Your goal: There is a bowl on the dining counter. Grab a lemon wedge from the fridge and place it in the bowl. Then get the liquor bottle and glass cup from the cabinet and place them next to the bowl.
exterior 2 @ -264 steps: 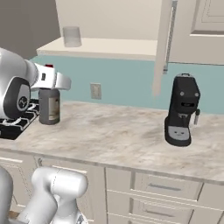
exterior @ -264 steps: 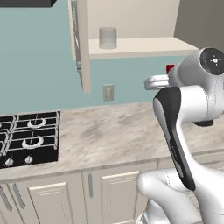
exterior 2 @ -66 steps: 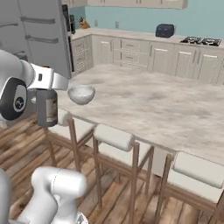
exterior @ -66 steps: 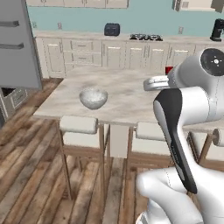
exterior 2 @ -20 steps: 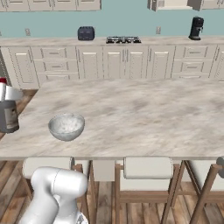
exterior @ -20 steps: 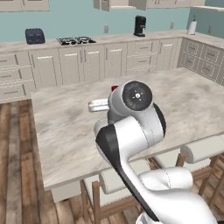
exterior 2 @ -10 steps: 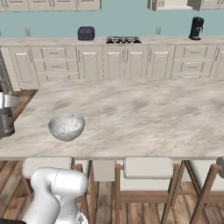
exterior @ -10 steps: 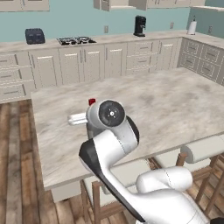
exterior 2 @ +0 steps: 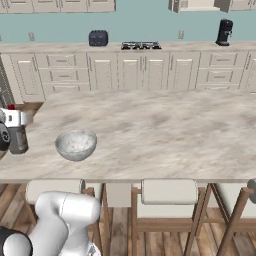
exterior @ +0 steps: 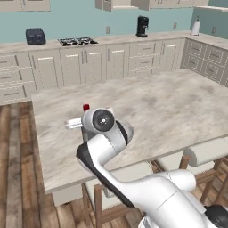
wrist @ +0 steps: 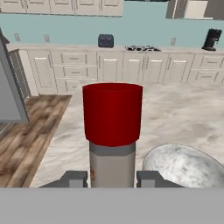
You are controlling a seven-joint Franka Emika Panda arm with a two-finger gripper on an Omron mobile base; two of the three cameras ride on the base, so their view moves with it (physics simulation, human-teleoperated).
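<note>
My gripper (wrist: 112, 178) is shut on the liquor bottle (wrist: 112, 162), a grey-brown bottle whose red cap (wrist: 112, 113) rises large in the hand view, with a dark finger (wrist: 72, 178) on each side. In the right base view the liquor bottle (exterior 2: 17, 140) stands upright at the left end of the dining counter (exterior 2: 165, 125), left of the speckled bowl (exterior 2: 76, 144). The same bowl (wrist: 186, 166) lies at the lower right of the hand view. I cannot tell whether the bottle touches the counter. The lemon wedge and the glass cup are out of view. My arm hides the bottle's body in the left base view, where its red cap (exterior: 86, 107) peeks out.
Cushioned stools (exterior 2: 167, 192) line the counter's near side. Along the far wall stand cream drawers, a dark toaster (exterior 2: 98, 37), a stove (exterior 2: 140, 45) and a black coffee machine (exterior 2: 225, 31). The grey fridge (wrist: 9, 87) is at the left.
The arm has swung left and slightly down over the counter's left end, carrying the bottle. The bowl has not moved.
</note>
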